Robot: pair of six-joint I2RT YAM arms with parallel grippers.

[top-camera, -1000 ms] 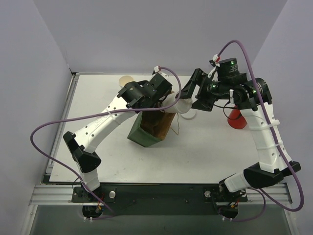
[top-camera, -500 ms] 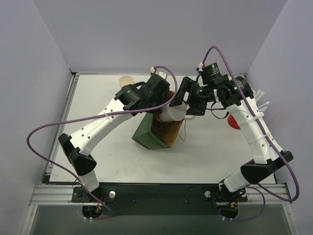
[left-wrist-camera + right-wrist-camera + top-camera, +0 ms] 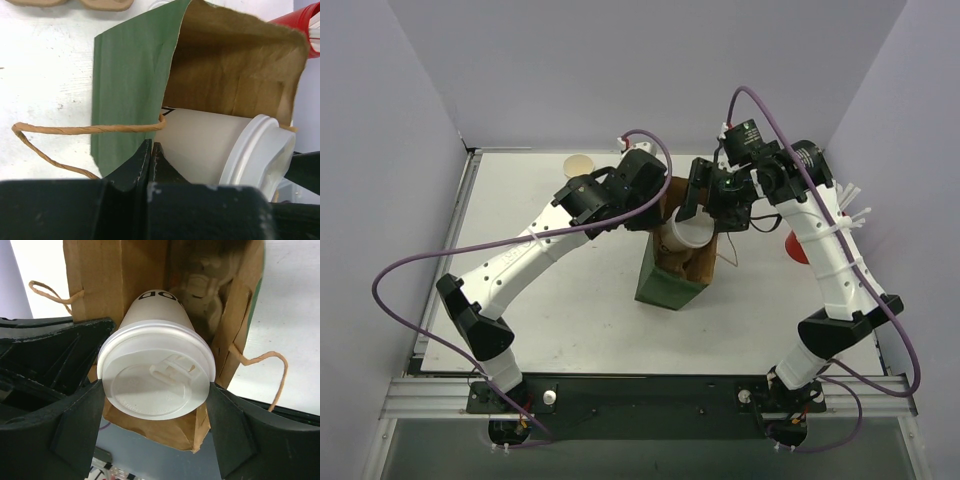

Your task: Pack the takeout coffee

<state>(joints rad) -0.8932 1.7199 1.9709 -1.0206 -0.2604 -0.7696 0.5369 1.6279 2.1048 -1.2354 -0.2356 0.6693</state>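
A takeout coffee cup (image 3: 156,382), white with a flat white lid, is tilted with its bottom end inside the mouth of a green paper bag (image 3: 665,285) with a brown inside (image 3: 115,275). My right gripper (image 3: 156,387) is shut on the cup just below the lid, one finger on each side. In the top view, this right gripper (image 3: 692,225) and the cup (image 3: 683,236) sit over the bag's top. My left gripper (image 3: 151,146) is shut on the bag's rim, next to the cup's side (image 3: 210,142). In the top view, the left gripper (image 3: 655,205) is at the bag's left edge.
A red cup of white straws (image 3: 802,247) stands right of the bag, behind the right arm. A tan round thing (image 3: 578,165) lies at the back left of the table (image 3: 520,330). The bag's twine handles (image 3: 75,131) hang loose outside it.
The left gripper has dragged the bag to the right and stood it more upright. The right gripper has carried the cup down into the bag's mouth.
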